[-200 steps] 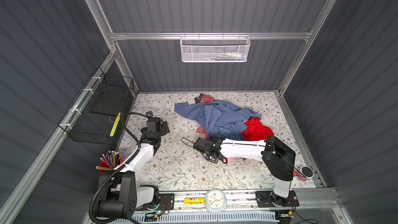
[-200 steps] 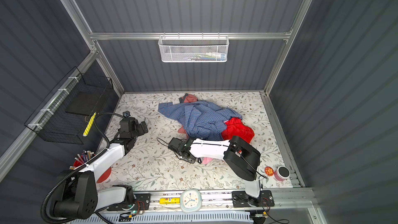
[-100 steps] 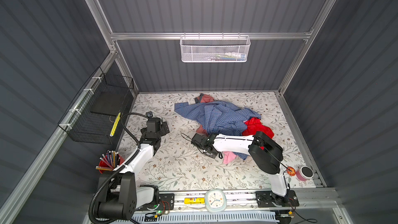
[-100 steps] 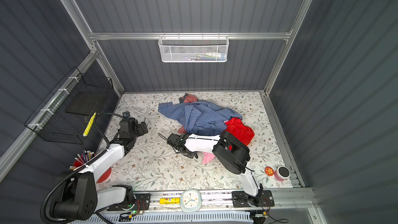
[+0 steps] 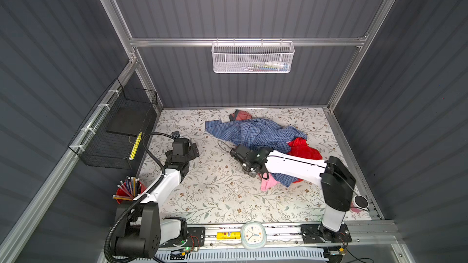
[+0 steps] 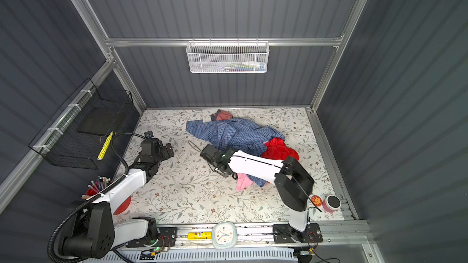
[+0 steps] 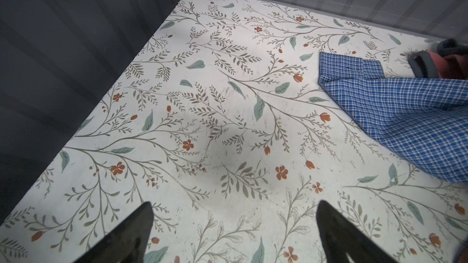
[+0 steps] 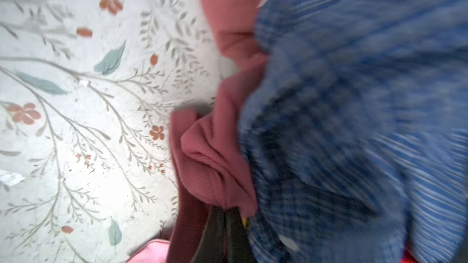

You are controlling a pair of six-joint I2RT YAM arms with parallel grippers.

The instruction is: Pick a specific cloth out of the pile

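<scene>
The pile (image 5: pixel 253 132) lies at the back right of the floral table: a large blue checked shirt (image 6: pixel 235 132), a bright red cloth (image 5: pixel 304 149) and a pale pink piece (image 5: pixel 268 183). In the right wrist view the cloth (image 8: pixel 215 163), dusty salmon-pink knit, sticks out from under the shirt (image 8: pixel 354 97). My right gripper (image 8: pixel 225 209) is shut on a fold of it. In both top views that gripper (image 5: pixel 236 149) (image 6: pixel 206 151) sits at the pile's left edge and hides the cloth. My left gripper (image 7: pixel 234 206) (image 5: pixel 192 148) hangs open over bare table, left of the pile.
A small salmon piece with grey trim (image 5: pixel 240 116) lies behind the shirt. A black wire basket (image 5: pixel 119 132) hangs on the left wall, a white mesh basket (image 5: pixel 253 58) on the back wall. A red pencil cup (image 5: pixel 128 191) and a clock (image 5: pixel 253 234) stand at the front.
My right gripper has moved back to the pile's edge and closed its jaws on the salmon-pink cloth. The left arm has not moved.
</scene>
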